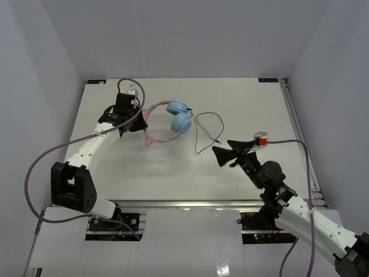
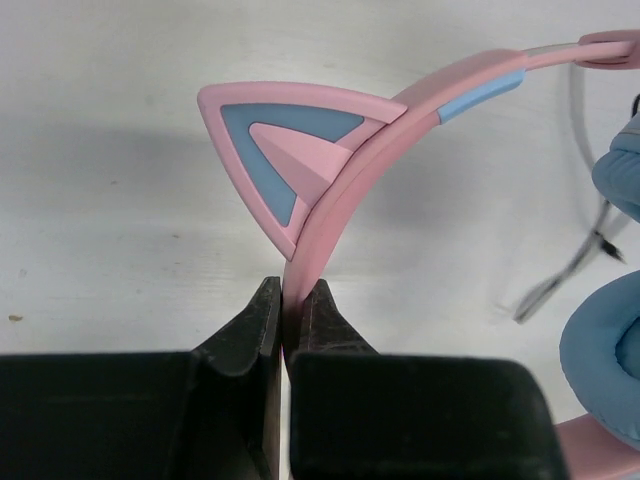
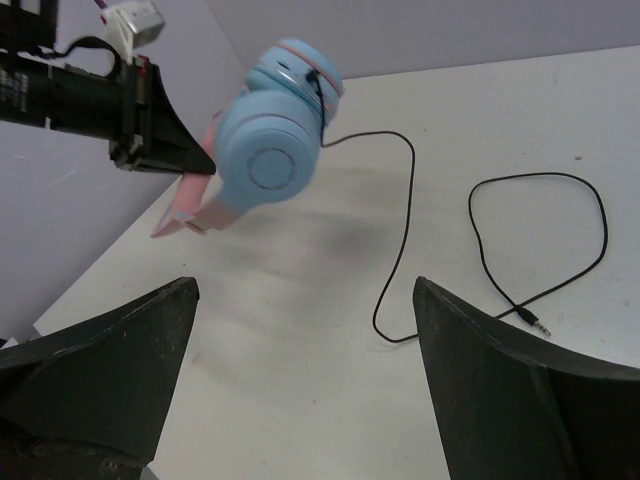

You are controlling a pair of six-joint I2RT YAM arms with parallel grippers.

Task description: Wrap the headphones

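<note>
One pair of headphones (image 1: 173, 121) sits at about 11 o'clock from the middle of the white bench (image 1: 259, 104), reckoned in the top view. It has two light blue ear cups (image 3: 270, 160) and one pink headband (image 2: 400, 110). The left wrist view shows one cat ear (image 2: 285, 150) on that band, pink with a blue inset.

The left fingers (image 2: 250, 330) are clenched on the headband just below the cat ear, with the thin pink strip pinched between the two black tips. In the right wrist view the cups hang clear of the bench with a soft shadow under them, so the pair seems lifted.

One thin black cord (image 1: 209, 124) runs out from the cups toward 3 o'clock. It lies loose on the bench in one open loop and one long strand, not wound on anything. Its single plug (image 3: 540, 325) rests on the surface at the end of the loop.

The right fingers (image 1: 222, 154) stand spread wide and hold nothing. They are at about 5 o'clock from the cord, near it but apart, and point toward the headphones.

Two purple cables (image 1: 34, 173) are in view, one along each arm.
</note>
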